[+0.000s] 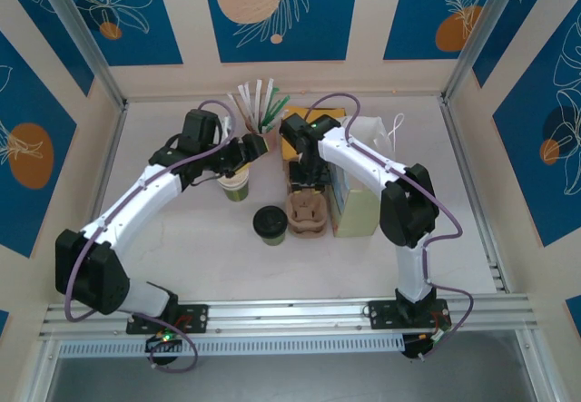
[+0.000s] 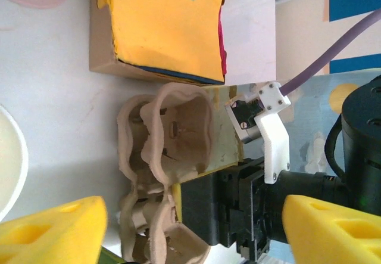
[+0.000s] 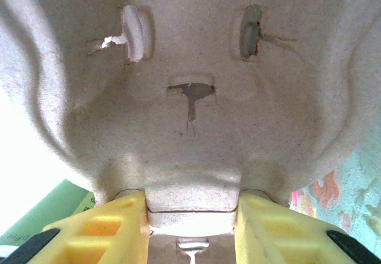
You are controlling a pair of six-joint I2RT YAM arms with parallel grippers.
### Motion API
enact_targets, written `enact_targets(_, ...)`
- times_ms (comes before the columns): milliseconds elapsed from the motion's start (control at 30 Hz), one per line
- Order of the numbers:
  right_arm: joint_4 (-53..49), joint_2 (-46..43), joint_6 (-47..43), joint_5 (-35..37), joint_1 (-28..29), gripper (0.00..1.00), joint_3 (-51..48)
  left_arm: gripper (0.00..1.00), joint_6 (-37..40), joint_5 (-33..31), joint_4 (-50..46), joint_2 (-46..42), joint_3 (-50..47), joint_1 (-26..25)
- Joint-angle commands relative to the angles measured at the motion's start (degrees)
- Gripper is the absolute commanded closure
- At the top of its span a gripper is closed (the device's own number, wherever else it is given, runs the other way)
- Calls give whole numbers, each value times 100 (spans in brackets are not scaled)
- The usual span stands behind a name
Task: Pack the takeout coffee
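Two claws are mine, and neither holds the takeout coffee (image 1: 270, 224). That cup stands upright on the worktop (image 1: 182, 239) with its black lid on. It is the nearest thing to my bases and sits just beside the near left corner of the cardboard cup carrier (image 1: 306, 213). Whether cup and carrier touch, I cannot tell.

The carrier lies flat to the coffee's right, running away from me with its wells facing up. A pale green bag (image 1: 359, 210) stands just beside its right flank.

My right claw (image 3: 191, 228) comes down on the far part of the carrier to grip it. In its wrist view the two yellow fingers (image 3: 101, 231) stand apart on either side of a tab in the moulded rim.

My left claw (image 2: 190, 237) is spread wide with nothing between its fingers. It hangs above the worktop to the left of the carrier, looking across at the black body of my right claw. A lidless green cup (image 1: 238, 187) stands upright just on the near side of this claw. In the left wrist view its white rim lies outside the fingers, at the picture's left edge.

Past the carrier's far end sits a cardboard box of yellow packets (image 2: 166, 31). Farther back, near the rear wall, is a bunch of straws (image 1: 257, 102).
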Motion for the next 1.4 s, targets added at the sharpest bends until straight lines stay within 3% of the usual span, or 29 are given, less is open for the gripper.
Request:
enact_targets(0, -293, -327, -1, 80, 52, 63, 245, 8, 203, -195, -383, -272, 130, 118)
enact_targets(33, -322, -341, -2, 96, 60, 63, 285, 0, 234, -228, -420, -311, 118, 122)
enact_targets(67, -361, -354, -13, 120, 70, 63, 339, 0, 270, -265, -468, -370, 101, 127)
enact_targets(533, -941, -402, -72, 419, 166, 63, 1190, 0, 420, -417, -697, -925, -294, 152)
enact_targets(1067, -1540, -395, -48, 691, 421, 63, 3088, 0, 470, -393, -716, -1110, -426, 158)
enact_targets(1367, -1857, -381, -166, 1181, 517, 64, 4230, 0, 465, -335, -690, -1125, -445, 160)
